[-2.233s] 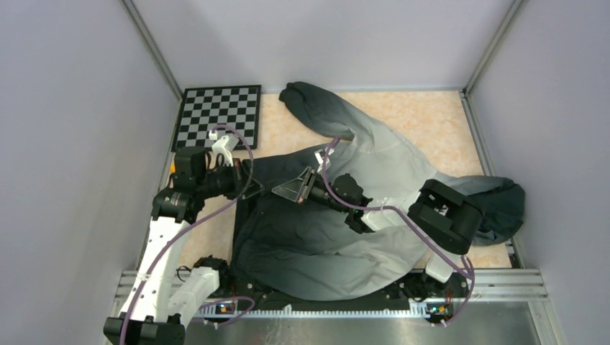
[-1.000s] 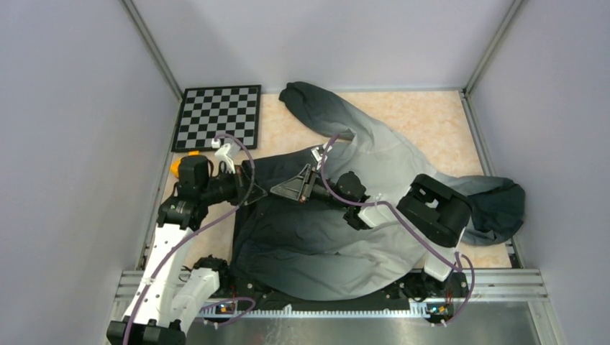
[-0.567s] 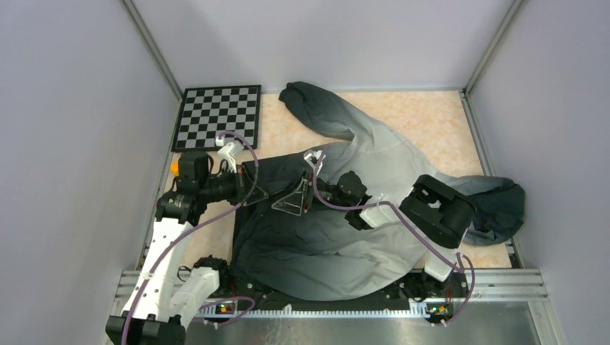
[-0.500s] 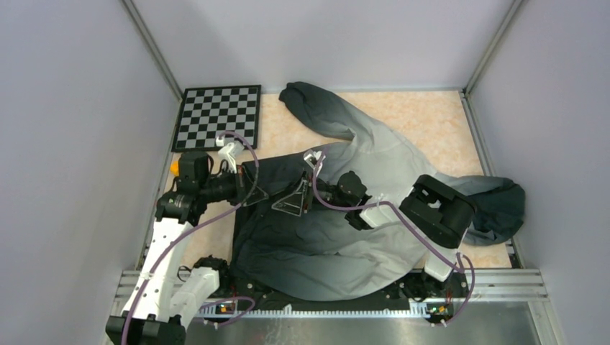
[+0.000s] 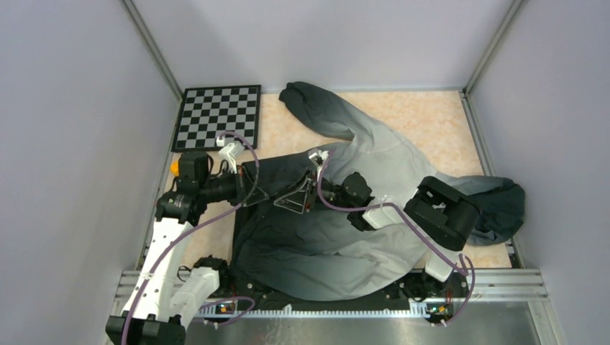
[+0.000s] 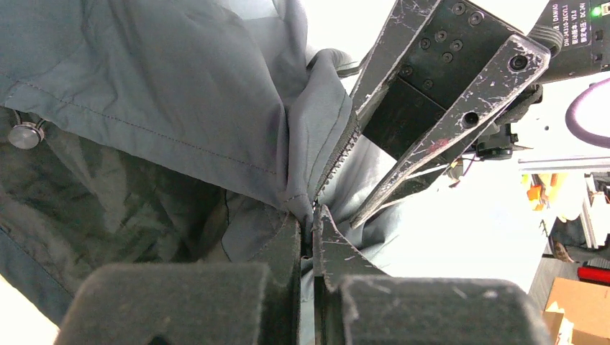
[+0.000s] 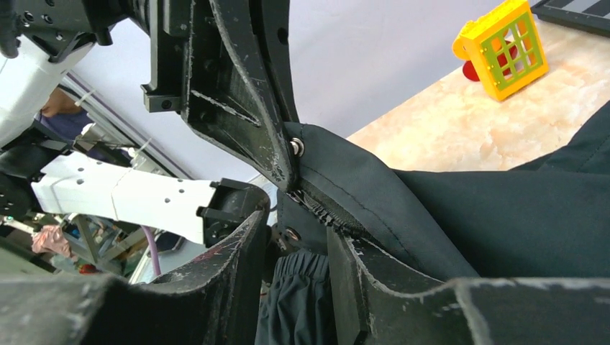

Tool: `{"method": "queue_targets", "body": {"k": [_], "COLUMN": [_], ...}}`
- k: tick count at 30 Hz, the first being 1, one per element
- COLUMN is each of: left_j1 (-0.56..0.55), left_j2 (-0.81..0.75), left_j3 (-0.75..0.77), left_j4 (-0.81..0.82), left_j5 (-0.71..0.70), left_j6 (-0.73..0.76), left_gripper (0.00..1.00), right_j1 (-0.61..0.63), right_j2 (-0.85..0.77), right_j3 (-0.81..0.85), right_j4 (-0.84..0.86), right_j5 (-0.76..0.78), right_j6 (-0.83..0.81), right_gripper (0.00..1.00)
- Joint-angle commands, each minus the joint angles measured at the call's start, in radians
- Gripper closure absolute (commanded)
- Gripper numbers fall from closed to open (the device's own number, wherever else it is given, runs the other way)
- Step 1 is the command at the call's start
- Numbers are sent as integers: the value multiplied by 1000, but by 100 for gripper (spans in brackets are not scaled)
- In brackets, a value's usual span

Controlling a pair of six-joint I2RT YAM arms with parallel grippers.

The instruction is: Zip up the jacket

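The jacket [image 5: 374, 165] lies spread over the table, with its dark hem at the left and its dark hood [image 5: 503, 205] at the right. My left gripper [image 5: 253, 190] is shut on the jacket's front edge by the zipper, and the left wrist view shows the fabric pinched between its tips [image 6: 313, 219]. My right gripper [image 5: 289, 201] is just right of it, jaws apart. In the right wrist view [image 7: 296, 248] the zipper teeth [image 7: 327, 217] run down onto its right finger. Gathered dark fabric shows in the gap, and whether the fingers touch it I cannot tell.
A checkerboard [image 5: 219, 115] lies at the back left corner. A yellow grid toy [image 7: 503, 47] with a red piece sits on the table by the left wall, behind the left arm [image 5: 175, 167]. Grey walls enclose the table on three sides.
My right gripper has shifted slightly toward the near side, and its wrist has turned. My left gripper still holds the jacket edge in about the same place.
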Motion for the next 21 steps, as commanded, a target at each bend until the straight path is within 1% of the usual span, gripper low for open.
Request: {"method": "queue_targets", "body": {"k": [1, 6, 13, 17, 21], "left_j1": [2, 2, 2, 2, 2], "left_j2": [-1, -6, -11, -11, -11], "left_j3": [45, 45, 53, 53, 50], "left_j4": [7, 11, 5, 6, 8], "left_j5": [42, 48, 46, 44, 44], "left_j6": [1, -4, -5, -6, -7], "left_gripper": [100, 100, 100, 100, 100], "right_j1": [-10, -11, -10, -11, -9], "right_j2": [-9, 28, 50, 65, 79], "right_j3": [12, 35, 51, 61, 72], "right_j4": [119, 146, 128, 146, 153], "right_j5": [-2, -18, -11, -17, -22], "right_j6": [25, 55, 46, 63, 77], "right_gripper": [65, 67, 66, 71, 77]}}
